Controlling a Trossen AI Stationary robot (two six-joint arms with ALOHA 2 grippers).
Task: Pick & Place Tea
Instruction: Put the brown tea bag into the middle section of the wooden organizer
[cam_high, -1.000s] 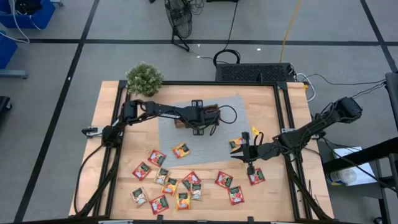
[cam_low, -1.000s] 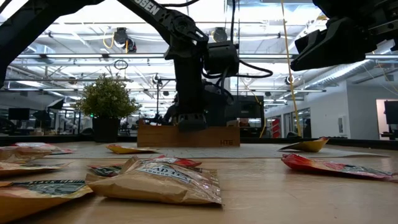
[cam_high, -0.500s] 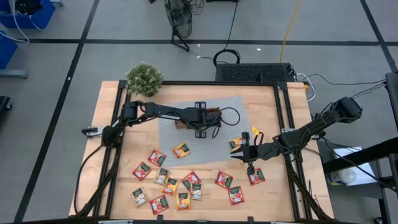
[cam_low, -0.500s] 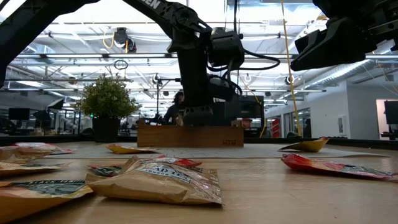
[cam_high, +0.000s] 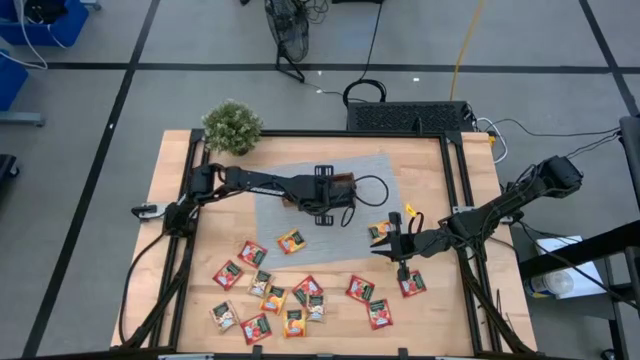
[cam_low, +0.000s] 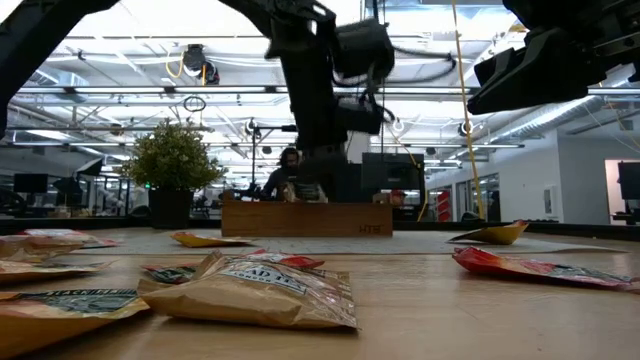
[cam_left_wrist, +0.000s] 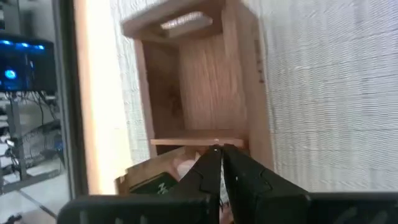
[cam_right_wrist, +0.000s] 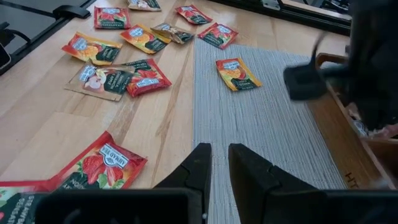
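Many tea packets (cam_high: 290, 300) scattered across lower half of the high view, left gripper (cam_high: 322, 210) over wooden tray (cam_high: 340, 181) at centre, right gripper (cam_high: 400, 262) lower right, wrist views, left claw pressed together, right claw slightly open, both holding nothing, packets (cam_right_wrist: 102, 48) upper left.

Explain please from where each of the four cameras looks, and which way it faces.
High view: overhead, straight down; both arms, wooden tray, scattered tea packets.
Low view: table height, level across packets towards the tray; arms overhead.
Left wrist view: above the tray; shut left gripper.
Right wrist view: over the grey mat; right gripper.
Shared: every view shows the tray.
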